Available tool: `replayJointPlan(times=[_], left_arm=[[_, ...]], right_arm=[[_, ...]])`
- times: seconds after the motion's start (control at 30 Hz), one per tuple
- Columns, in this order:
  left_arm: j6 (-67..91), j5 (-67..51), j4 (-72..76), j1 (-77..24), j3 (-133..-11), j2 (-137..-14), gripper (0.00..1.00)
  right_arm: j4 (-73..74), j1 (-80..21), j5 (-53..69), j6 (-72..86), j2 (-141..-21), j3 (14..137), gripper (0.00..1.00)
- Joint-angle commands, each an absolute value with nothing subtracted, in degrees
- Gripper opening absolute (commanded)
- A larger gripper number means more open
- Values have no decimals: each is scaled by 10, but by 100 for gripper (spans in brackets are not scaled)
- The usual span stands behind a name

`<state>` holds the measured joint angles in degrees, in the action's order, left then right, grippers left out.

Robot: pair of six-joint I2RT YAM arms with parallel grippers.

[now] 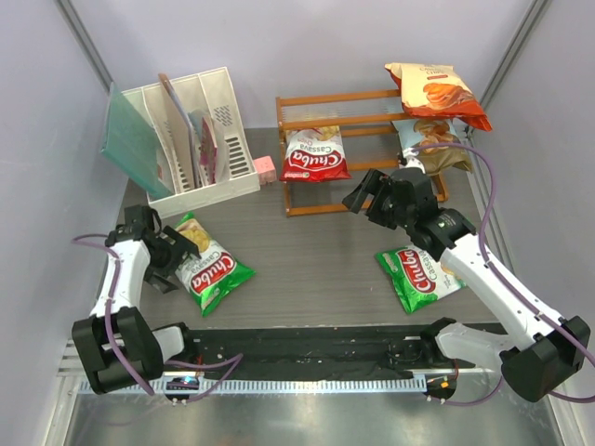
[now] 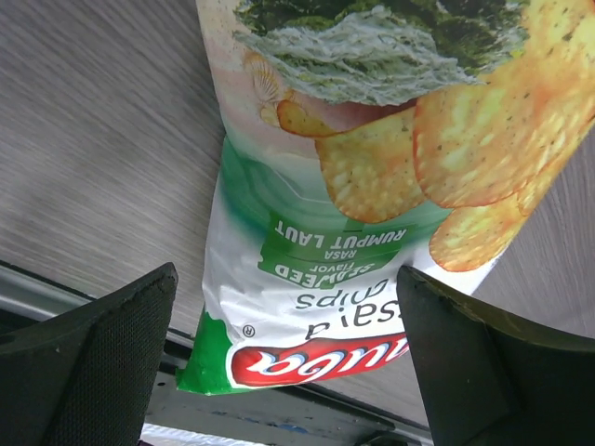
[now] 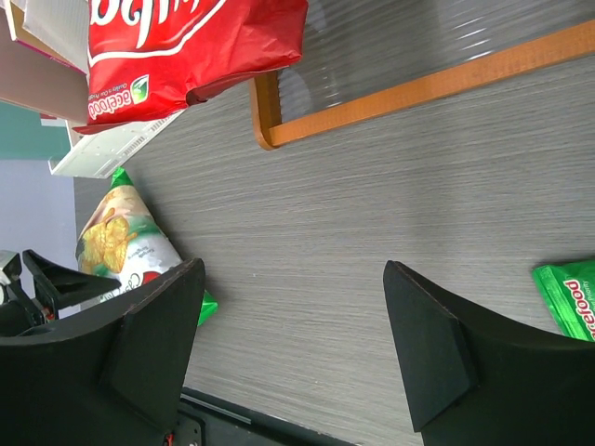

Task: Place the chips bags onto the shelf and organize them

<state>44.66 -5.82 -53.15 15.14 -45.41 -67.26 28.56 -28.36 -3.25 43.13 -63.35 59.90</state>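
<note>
Left fingers (image 2: 102,362) spread wide, one on each side of the first green bag (image 2: 316,269), pinching nothing. Logo end of that bag between the two tips; contact with either tip impossible to tell. Bag flat on the grey tabletop (image 2: 84,139), printed face up, on the left side, in front of the white file organizer (image 1: 200,139).

Right fingers (image 3: 149,344) spread as well, holding nothing, with only bare tabletop between them. From above, raised just in front of the wooden shelf (image 1: 339,98), level with its lower tiers, between the red bag (image 1: 316,153) and the second green bag (image 1: 420,276).

Three bags on the shelf:
- Red bag upright on the left part, on a lower tier, logo facing forward.
- Cream and orange bag (image 1: 437,93) lying on the top tier at the right end, tilted, one corner past the shelf's right edge.
- Blue and brown bag (image 1: 432,139) under it on the right part, partly hidden by the right arm and its cable; exact tier hard to tell.

Two bags off the shelf, both flat on the tabletop: first green bag at the left fingers, second green bag on the right, just beside the right arm, logo up.

Green folder (image 1: 130,139) leaning against the organizer's left side. Small pink block (image 1: 265,167) between organizer and shelf.
</note>
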Motion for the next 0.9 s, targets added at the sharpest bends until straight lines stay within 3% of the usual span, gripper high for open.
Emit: replayJointPlan(times=[0.0,0.2,0.27,0.4,0.67,0.77,0.8,0.87], left_arm=[[445,-79,-495,158,-446,-693,100],[436,-137,-446,159,-420,-713,99],[446,-162,-411,158,-407,-712,93],[479,-204,-363,158,-363,-683,68],[490,-227,-374,158,-376,-655,33],[527,-263,-363,159,-393,-668,14],[559,-277,-351,159,-396,-669,3],[586,-293,-334,153,-407,-673,0]], right_arm=[[277,-278,-18,425,-623,607,82],[266,-276,-13,434,-618,596,83],[262,-274,-9,437,-617,592,82],[258,-271,-7,440,-613,585,82],[239,-271,45,465,-606,557,83],[224,-271,68,483,-611,539,82],[220,-272,83,487,-612,535,82],[216,-272,97,494,-618,530,82]])
